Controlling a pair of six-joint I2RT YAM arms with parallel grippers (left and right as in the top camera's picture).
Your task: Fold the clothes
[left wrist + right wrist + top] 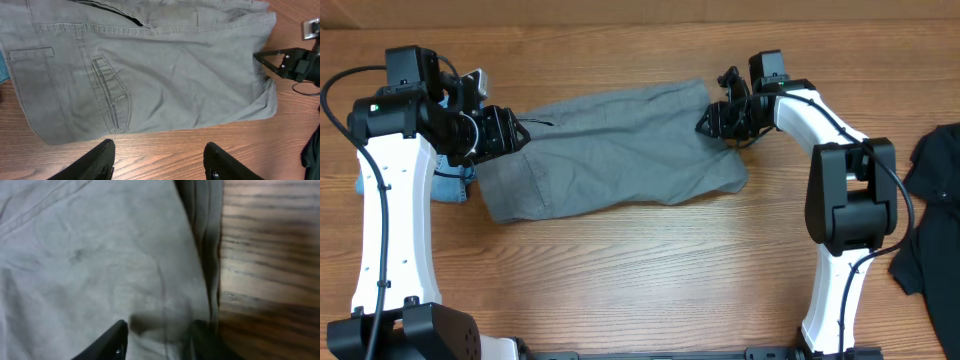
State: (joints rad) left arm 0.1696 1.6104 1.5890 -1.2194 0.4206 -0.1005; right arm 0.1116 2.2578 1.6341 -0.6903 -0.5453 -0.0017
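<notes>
The grey shorts [610, 150] lie flat across the table, waistband and back pocket [112, 95] at the left, leg hems at the right. My left gripper [515, 135] hovers at the waistband end. In the left wrist view it [159, 155] is open over bare wood, just off the shorts' near edge. My right gripper [708, 122] is at the middle of the shorts' right edge. In the right wrist view it [160, 335] stands partly apart, pressed on the cloth, with a puckered ridge of grey fabric [170, 315] between its fingers.
Light-blue denim shorts [450, 183] lie under my left arm at the table's left edge. A black garment [935, 200] lies at the far right. Bare wooden tabletop [650, 270] runs along the front of the shorts.
</notes>
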